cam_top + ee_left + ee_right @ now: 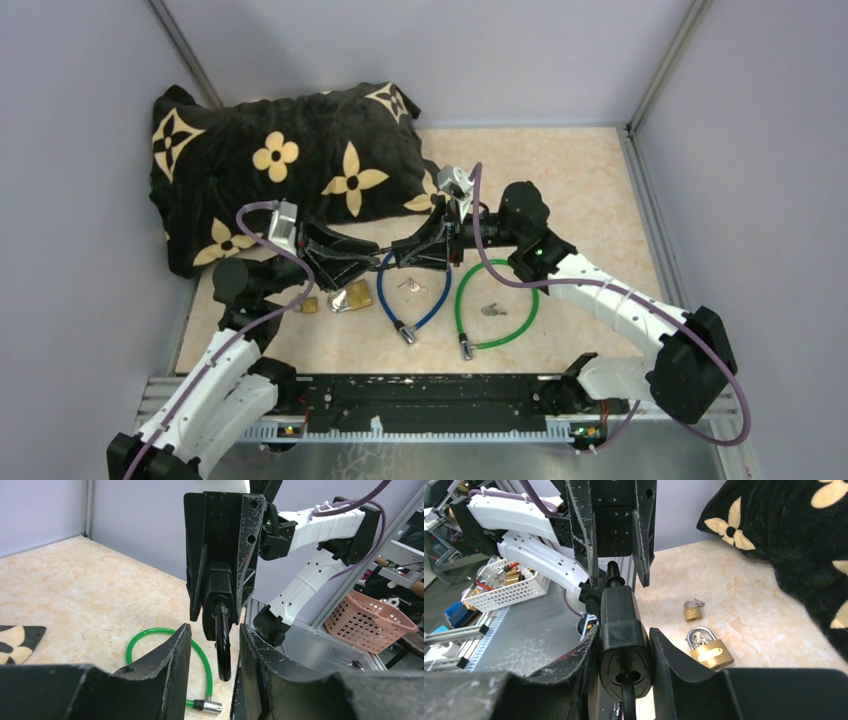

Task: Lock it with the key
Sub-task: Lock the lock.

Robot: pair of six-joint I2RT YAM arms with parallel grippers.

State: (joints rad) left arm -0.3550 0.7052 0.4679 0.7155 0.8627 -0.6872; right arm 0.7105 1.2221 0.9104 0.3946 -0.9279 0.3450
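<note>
My right gripper (624,632) is shut on a black lock body (623,652), and a dark cable (627,702) comes out of the hole in its near face. On the other side, a dark cable loop (223,652) hangs from the lock between the fingers of my left gripper (215,630). That gripper is open and touches neither side of the loop. Both grippers meet nose to nose above the table's middle (392,260). A small key (408,286) lies on the table below them. Whether a key sits in the held lock I cannot tell.
A green cable lock (497,305) lies right of centre with keys (490,310) inside its loop. Two brass padlocks (710,651) (693,612) lie under the left arm. A black flowered cushion (290,165) fills the back left. Grey walls enclose the table.
</note>
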